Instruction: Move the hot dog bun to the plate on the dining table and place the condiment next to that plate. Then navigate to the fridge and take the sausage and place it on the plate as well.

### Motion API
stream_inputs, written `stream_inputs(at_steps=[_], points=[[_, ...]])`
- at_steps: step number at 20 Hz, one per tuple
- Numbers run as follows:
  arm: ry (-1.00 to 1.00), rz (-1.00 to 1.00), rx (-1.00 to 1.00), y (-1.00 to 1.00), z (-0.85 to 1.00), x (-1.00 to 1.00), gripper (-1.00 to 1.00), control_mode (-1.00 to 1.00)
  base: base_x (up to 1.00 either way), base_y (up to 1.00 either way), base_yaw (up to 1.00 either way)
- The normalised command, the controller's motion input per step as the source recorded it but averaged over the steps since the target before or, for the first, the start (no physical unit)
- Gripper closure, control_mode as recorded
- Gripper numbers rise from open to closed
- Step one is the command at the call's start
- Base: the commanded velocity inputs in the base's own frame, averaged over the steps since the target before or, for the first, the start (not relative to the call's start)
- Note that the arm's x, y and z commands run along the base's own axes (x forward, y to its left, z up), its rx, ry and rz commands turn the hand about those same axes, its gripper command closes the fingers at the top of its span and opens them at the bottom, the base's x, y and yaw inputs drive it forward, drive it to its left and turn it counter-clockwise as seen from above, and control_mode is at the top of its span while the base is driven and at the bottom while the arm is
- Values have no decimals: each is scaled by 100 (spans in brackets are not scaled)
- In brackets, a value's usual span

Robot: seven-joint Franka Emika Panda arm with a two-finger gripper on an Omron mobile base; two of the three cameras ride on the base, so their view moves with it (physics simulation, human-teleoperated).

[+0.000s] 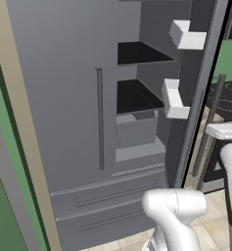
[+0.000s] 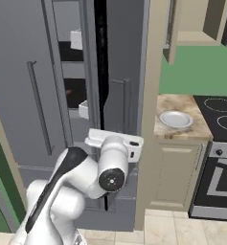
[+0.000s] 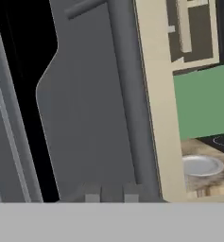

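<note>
Left base view faces the fridge (image 1: 73, 98), tall and dark grey, its right door swung open. Black inner shelves (image 1: 137, 51) show inside, and two white door bins (image 1: 175, 98) hang on the opened door. A long dark vertical handle (image 1: 100, 117) runs down the closed left door. No sausage is to be made out on the shelves. In the hand view the gripper (image 3: 112, 193) sits just before the grey door panel, its fingers (image 3: 91, 194) apart with nothing between them. To the right, past a cream cabinet side, a small white plate (image 2: 175, 119) lies on a marbled counter (image 2: 182, 107) beside a black stove top (image 2: 219, 112).
</note>
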Motion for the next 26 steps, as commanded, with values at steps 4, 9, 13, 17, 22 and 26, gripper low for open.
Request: stream_inputs(at_steps=[4,9,13,17,22,26], points=[[-4,1,-2,56,78,-100,-100,-100,0,0,0],[1,17,-25,100,47,-93,-100,-100,0,0,0],[1,15,-33,100,19,-43,-100,-100,0,0,0],[9,-1,-42,100,4,31,-100,-100,0,0,0],[21,-8,-43,100,-7,100,-100,-100,0,0,0],[20,-13,-35,64,-36,100,-100,-100,0,0,0]])
